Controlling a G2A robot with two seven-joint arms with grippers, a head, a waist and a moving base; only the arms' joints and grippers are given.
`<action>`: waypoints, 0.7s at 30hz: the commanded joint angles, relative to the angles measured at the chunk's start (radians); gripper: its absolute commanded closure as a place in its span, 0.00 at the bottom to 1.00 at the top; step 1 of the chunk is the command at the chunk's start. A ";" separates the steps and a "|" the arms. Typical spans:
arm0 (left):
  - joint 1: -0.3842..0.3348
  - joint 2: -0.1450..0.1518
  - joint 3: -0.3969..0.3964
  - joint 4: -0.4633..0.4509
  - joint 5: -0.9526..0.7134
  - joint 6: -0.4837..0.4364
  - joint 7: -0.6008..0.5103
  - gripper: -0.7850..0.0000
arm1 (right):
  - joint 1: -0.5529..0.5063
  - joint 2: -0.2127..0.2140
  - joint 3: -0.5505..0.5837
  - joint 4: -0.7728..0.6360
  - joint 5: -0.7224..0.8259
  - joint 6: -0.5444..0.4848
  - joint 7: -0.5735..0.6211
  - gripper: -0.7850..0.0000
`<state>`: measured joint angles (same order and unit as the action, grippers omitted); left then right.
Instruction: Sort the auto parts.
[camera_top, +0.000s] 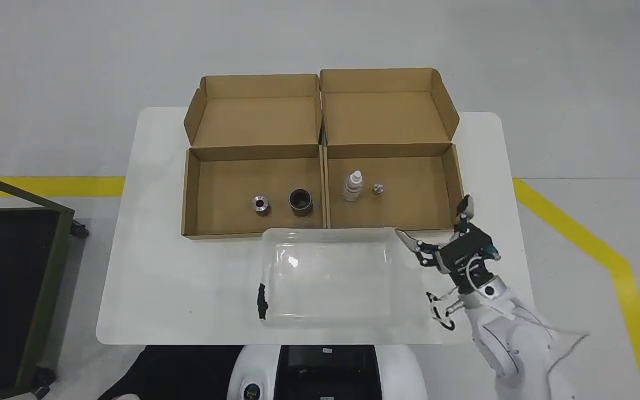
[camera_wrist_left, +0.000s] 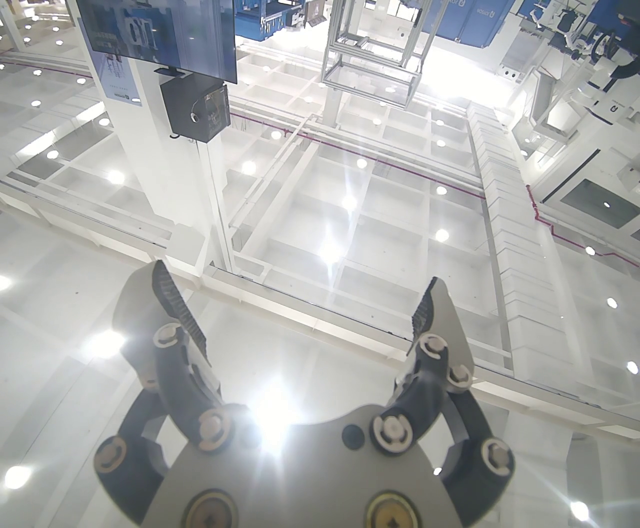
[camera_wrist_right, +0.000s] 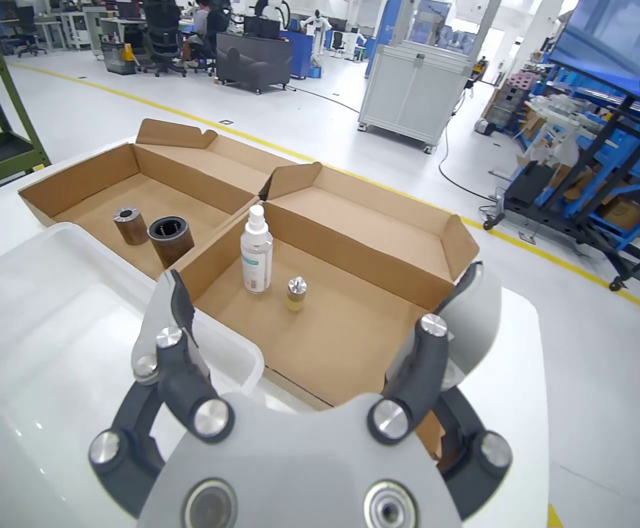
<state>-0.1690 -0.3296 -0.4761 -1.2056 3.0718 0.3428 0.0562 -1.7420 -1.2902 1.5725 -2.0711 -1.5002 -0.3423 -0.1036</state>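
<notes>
auto parts (camera_top: 301, 201) stand in two open cardboard boxes set side by side on the table's (camera_top: 160, 250) 12 o'clock half. in the left box (camera_top: 205, 190) a metal sleeve (camera_top: 259, 204) and a dark bushing (camera_top: 301, 202) stand upright. the bushing is near the 3 o'clock wall, and bare floor runs from the sleeve toward 9 o'clock. in the right box (camera_top: 430, 190) a spray bottle (camera_top: 353, 185) and a small brass fitting (camera_top: 378, 188) stand near the 9 o'clock wall, with bare floor toward 3 o'clock. a clear tub (camera_top: 325, 318) lies just against the boxes' 6 o'clock walls. the right gripper (camera_top: 435, 223) hovers over the right box's 5 o'clock corner, fingers spread wide, holding nothing. the left gripper (camera_wrist_left: 297, 280) points up at the ceiling (camera_wrist_left: 350, 175), fingers wide apart.
</notes>
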 joint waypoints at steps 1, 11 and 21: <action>0.000 0.000 0.000 0.000 0.000 0.000 0.000 0.00 | -0.028 0.003 0.038 -0.002 0.011 0.006 -0.029 0.00; 0.000 0.000 0.000 0.000 0.000 0.000 0.000 0.00 | -0.185 0.005 0.132 -0.064 0.038 0.067 -0.134 0.00; 0.000 0.000 0.000 0.000 0.000 0.000 0.000 0.00 | -0.187 0.005 0.134 -0.064 0.040 0.065 -0.135 0.00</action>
<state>-0.1690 -0.3296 -0.4761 -1.2056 3.0718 0.3428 0.0562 -1.9291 -1.2848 1.7062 -2.1347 -1.4605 -0.2770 -0.2391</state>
